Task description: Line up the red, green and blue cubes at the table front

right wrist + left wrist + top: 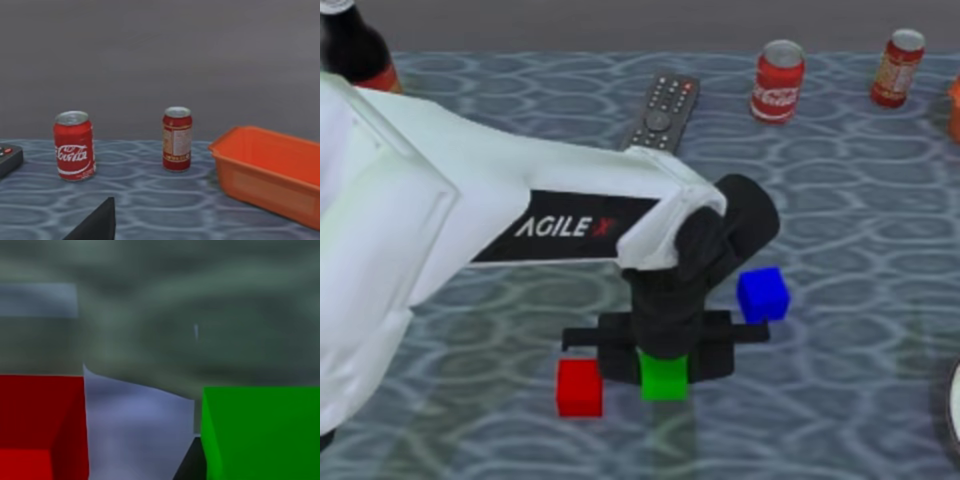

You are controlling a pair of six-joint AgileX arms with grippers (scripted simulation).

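Near the table's front, the red cube (579, 387) sits on the table (840, 250) at the left. The green cube (664, 378) stands a short gap to its right, level with it. My left gripper (665, 352) reaches down from above and is shut on the green cube; in the left wrist view a dark finger (192, 462) presses the green cube's (260, 435) side, with the red cube (40, 425) beside it. The blue cube (763, 294) lies farther back and to the right, free. My right gripper (102, 222) is parked outside the top view.
A black remote (663, 110), a cola can (778, 81) and a second red can (897, 68) stand at the back. An orange bin (270, 175) is at the back right, a dark bottle (355, 45) at the back left. A pale round rim (954, 405) shows at the right edge.
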